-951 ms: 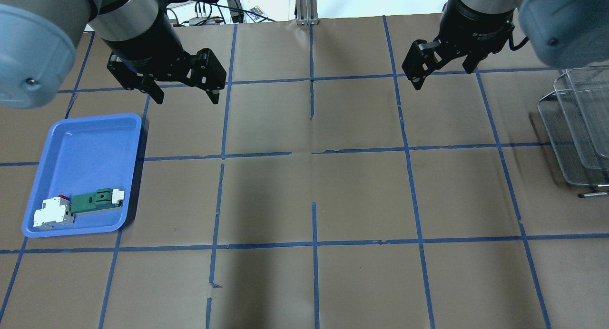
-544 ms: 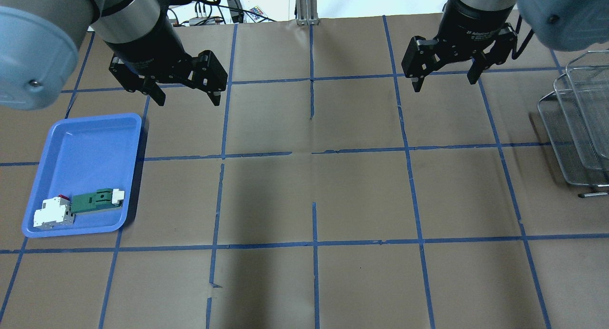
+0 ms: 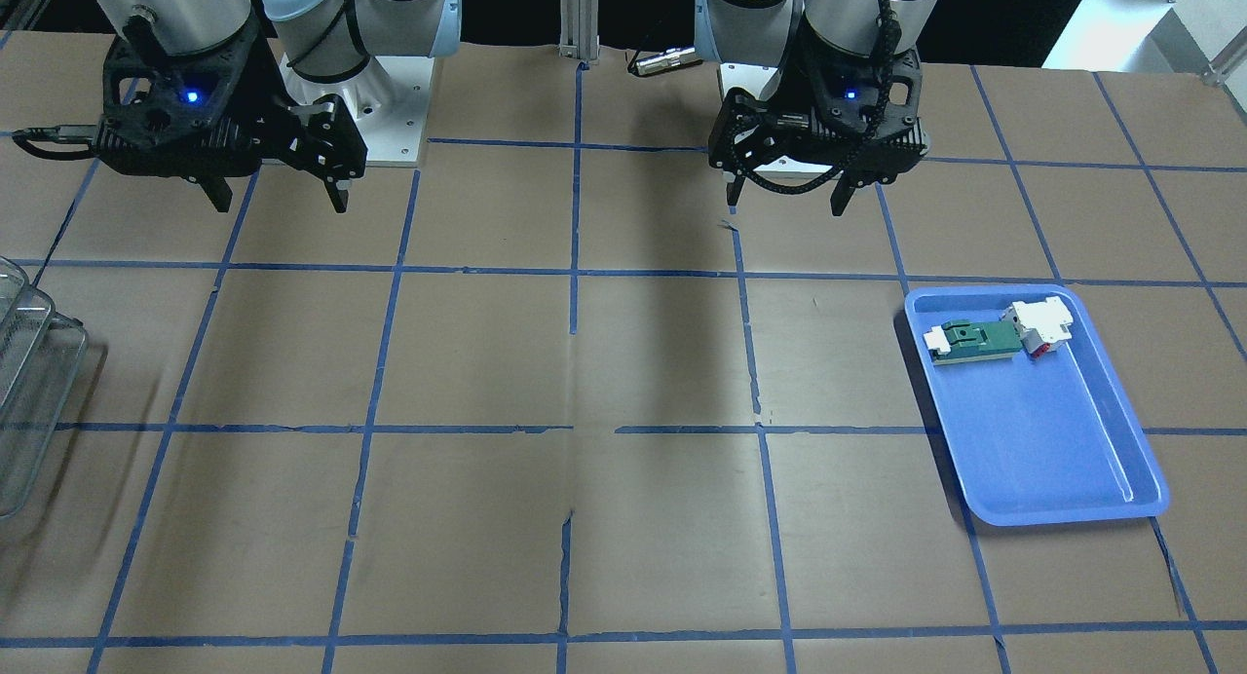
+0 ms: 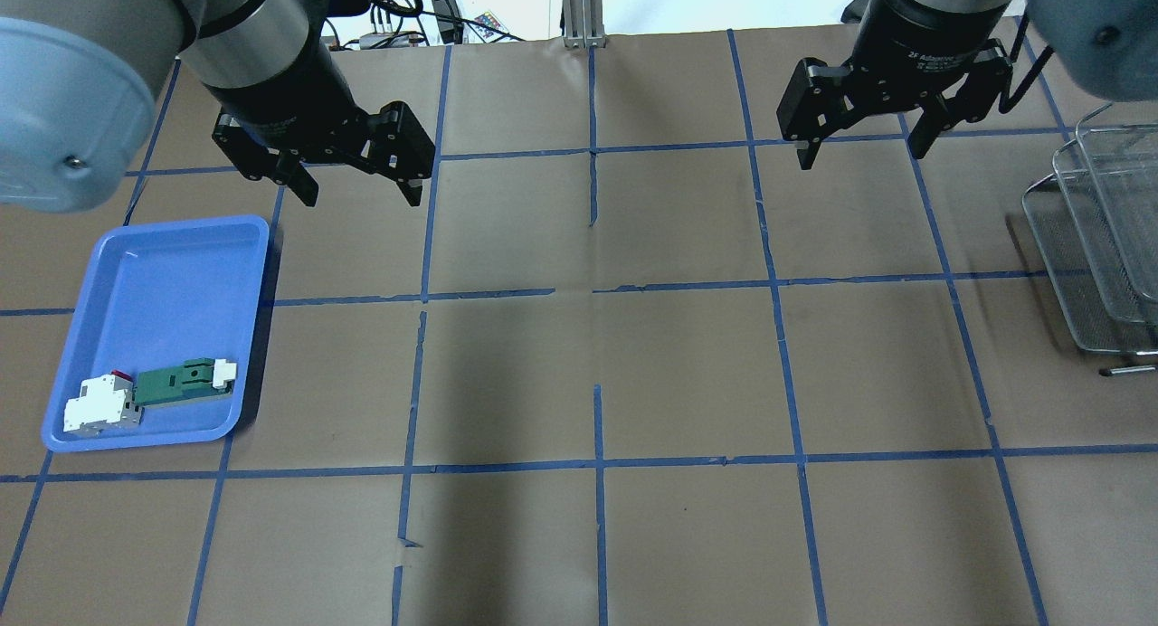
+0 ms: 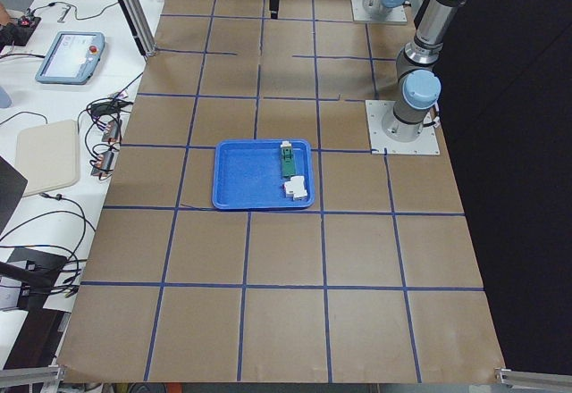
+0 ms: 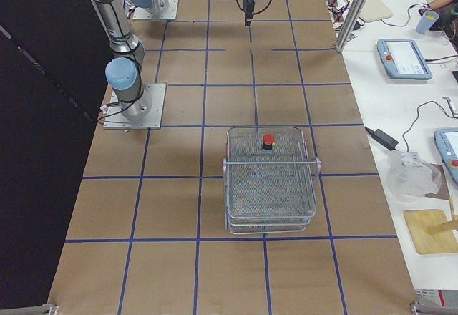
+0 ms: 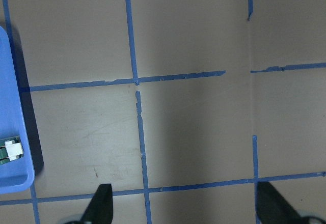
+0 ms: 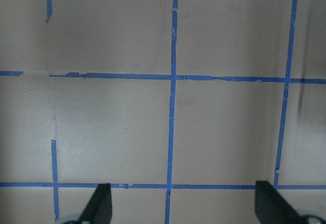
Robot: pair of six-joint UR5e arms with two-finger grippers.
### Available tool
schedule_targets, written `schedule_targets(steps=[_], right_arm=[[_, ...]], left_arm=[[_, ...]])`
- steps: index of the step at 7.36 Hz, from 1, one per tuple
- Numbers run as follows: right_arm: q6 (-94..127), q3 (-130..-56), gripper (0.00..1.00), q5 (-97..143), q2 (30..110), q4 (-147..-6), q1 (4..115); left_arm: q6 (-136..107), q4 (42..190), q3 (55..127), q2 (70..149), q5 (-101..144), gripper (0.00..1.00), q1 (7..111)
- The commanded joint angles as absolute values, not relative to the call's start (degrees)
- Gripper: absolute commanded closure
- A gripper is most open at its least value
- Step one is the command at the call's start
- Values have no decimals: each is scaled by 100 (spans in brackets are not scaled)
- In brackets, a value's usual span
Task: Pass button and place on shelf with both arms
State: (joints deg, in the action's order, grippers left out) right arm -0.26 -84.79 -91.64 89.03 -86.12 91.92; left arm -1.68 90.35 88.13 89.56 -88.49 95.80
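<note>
- The button (image 6: pixel 268 141) sits upright in the top tier of the shelf (image 6: pixel 272 193), so placing looks done. I judge nothing is left but parking the arms.
- The left gripper (image 4: pixel 360 192) and right gripper (image 4: pixel 861 154) hover above the table, fingers wide and empty.
- The shelf holds only the button.
- The tray (image 4: pixel 154 273) holds a white block (image 4: pixel 99 404) and a green piece (image 4: pixel 181 382), seemingly touching.

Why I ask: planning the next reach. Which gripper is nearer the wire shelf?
Right. The right gripper hangs open just to the left of the shelf in the overhead view; the left gripper is much farther off, above bare table to the right of the blue tray.
</note>
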Motion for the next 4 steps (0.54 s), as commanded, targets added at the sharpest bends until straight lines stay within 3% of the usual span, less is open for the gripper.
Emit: schedule_targets(steps=[1,4], right_arm=[[-9,-8481,0,-9176,8903,-8587,9202],[-26,-8560,0,-9193,8903,-8596,9176]], left_arm=[[-167,9026,8824,8956,-8833,0,9580],[-211,8991,8851,8965,-8877,0,9580]])
